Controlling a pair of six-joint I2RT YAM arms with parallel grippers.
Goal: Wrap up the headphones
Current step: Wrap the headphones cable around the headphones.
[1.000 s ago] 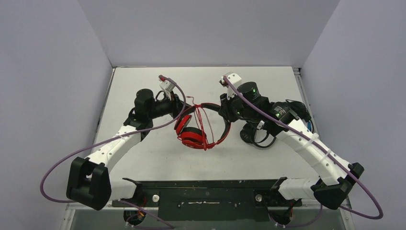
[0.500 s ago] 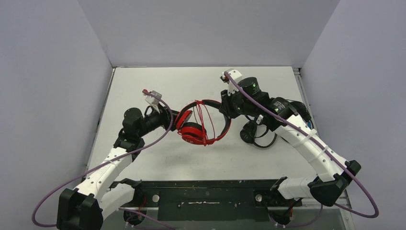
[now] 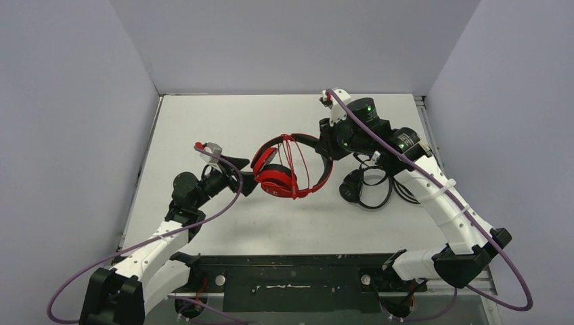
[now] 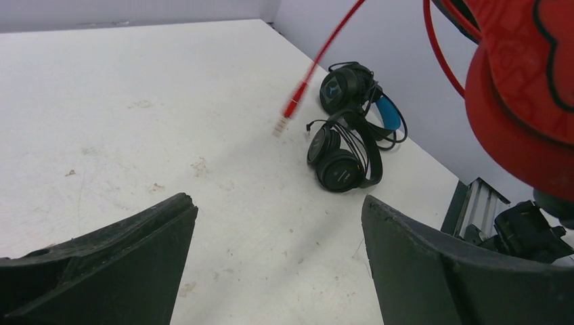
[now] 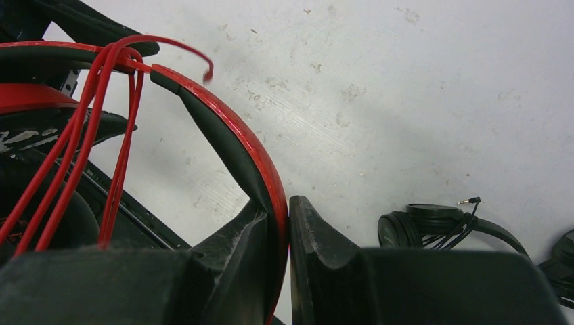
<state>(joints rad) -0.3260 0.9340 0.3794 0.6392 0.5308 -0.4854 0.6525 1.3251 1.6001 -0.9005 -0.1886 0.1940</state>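
Note:
The red headphones (image 3: 288, 172) hang above the middle of the table, with the red cord (image 5: 88, 101) looped several times over the headband (image 5: 230, 135). My right gripper (image 5: 284, 217) is shut on that headband. My left gripper (image 4: 277, 210) stands open just left of the red ear cup (image 4: 521, 115), and nothing is between its fingers. The cord's plug end (image 4: 291, 108) dangles free in the air. All-black headphones (image 4: 342, 159) lie on the table to the right, and a pair with a blue headband (image 4: 365, 95) lies just behind them.
The black headphones (image 3: 362, 186) and their loose cable lie under my right arm. Grey walls close in the white table (image 3: 223, 122) on three sides. A black rail (image 3: 291, 261) runs along the near edge.
My left gripper has opened wide and pulled back to the near left, away from the red headphones. My right gripper has carried the headphones a little to the right, still shut on the headband.

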